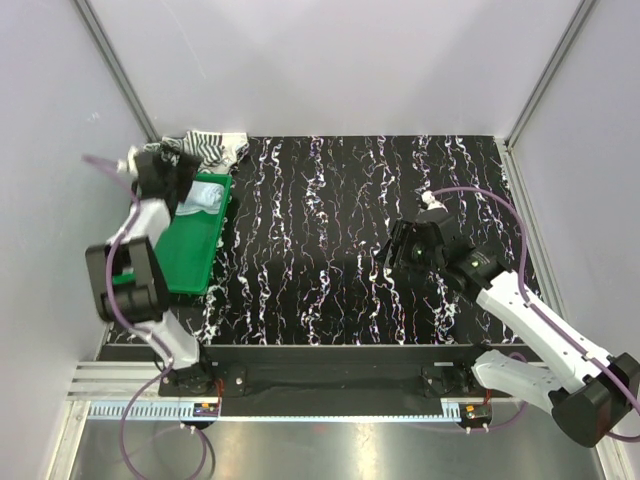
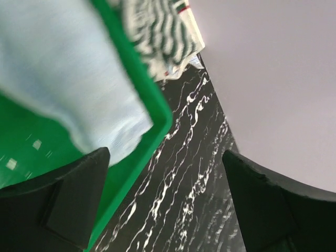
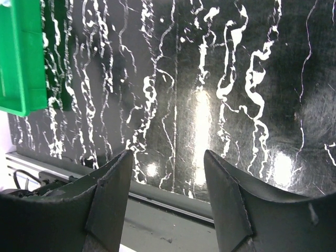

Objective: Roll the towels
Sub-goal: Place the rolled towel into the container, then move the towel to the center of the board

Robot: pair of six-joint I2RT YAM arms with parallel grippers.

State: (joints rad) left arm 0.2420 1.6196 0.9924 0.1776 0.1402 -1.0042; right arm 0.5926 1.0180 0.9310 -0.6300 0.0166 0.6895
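The light blue towel (image 1: 206,194) lies rolled at the far end of the green tray (image 1: 190,262). In the left wrist view this light blue towel (image 2: 68,68) rests against the tray rim (image 2: 152,100). The striped towel (image 1: 214,148) lies crumpled behind the tray in the back left corner, and the left wrist view shows the striped towel (image 2: 157,37) just past the rim. My left gripper (image 1: 172,172) hovers over the tray's far end, open (image 2: 165,168), holding nothing. My right gripper (image 1: 398,250) stands open (image 3: 168,163) over bare table at the right.
The black marbled table (image 1: 320,230) is walled in by white panels at the left, back and right. The tray (image 3: 21,58) shows at the left of the right wrist view. A metal rail (image 3: 173,202) runs along the near edge.
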